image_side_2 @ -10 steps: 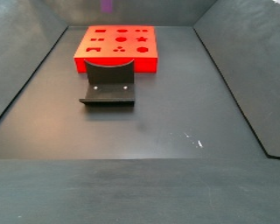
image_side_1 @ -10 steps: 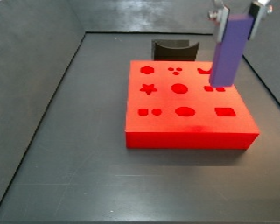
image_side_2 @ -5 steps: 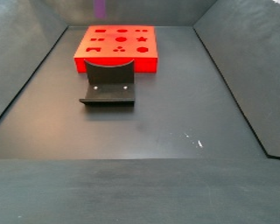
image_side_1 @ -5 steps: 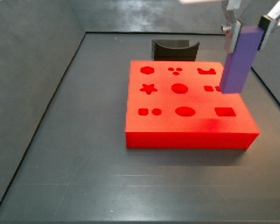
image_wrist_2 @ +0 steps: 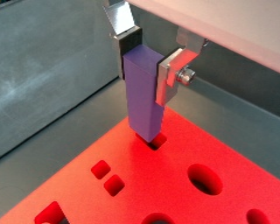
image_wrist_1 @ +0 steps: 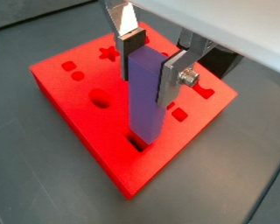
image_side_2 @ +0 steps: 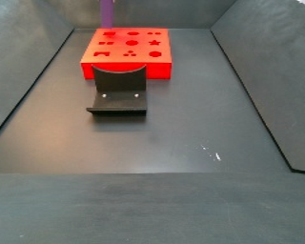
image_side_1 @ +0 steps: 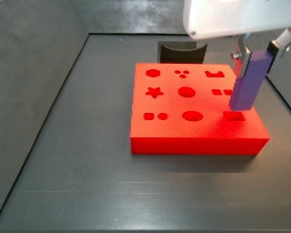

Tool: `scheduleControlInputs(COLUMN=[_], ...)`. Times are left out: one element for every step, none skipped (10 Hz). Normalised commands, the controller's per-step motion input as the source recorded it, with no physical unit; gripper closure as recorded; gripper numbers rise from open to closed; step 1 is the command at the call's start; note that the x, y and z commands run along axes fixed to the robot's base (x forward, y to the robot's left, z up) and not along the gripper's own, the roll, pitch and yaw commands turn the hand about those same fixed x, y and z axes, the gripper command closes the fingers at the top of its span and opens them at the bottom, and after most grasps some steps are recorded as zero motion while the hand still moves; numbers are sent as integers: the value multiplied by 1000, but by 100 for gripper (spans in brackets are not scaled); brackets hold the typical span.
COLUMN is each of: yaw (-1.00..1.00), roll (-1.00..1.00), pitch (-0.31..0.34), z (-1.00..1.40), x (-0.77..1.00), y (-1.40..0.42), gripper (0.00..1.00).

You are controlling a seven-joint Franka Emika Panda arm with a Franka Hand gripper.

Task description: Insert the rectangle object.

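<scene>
Gripper (image_wrist_1: 150, 54) is pinching the purple rectangle object (image_wrist_1: 145, 98) near its top end, fingers (image_wrist_2: 170, 74) clamping both flat faces and holding it upright so its lower tip is just above the rectangular hole (image_side_1: 235, 116) at the red block's (image_side_1: 191, 127) corner, farthest from the dark fixture (image_side_2: 118, 93). Tip looks not yet entering. No readable labels or writing anywhere.

Dark grey floor (image_side_2: 181, 124), grey side walls (image_side_1: 33, 41), apparently matte.
</scene>
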Motion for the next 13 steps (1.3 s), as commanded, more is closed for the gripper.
scheduleControlInputs(yaw=[-34, -31, -31, -31, -74, -94, -109, 0, 0, -209, -291, -320, -277], roll=[94, 63, 0, 73, 137, 106, 17, 116, 4, 0, 0, 0, 0], pitch=[13, 9, 31, 94, 133, 144, 67, 66, 0, 334, 396, 411, 414], z=[-334, -280, -43, 0, 0, -6, -166, 0, -137, -471, -411, -363, -357], x=[254, 271, 6, -183, -409, -360, -46, 0, 0, 451, 437, 389, 434], y=[0, 0, -143, -217, -174, -89, 0, 0, 0, 0, 0, 0, 0], gripper=[100, 100, 100, 100, 100, 100, 100, 100, 100, 100, 100, 100, 100])
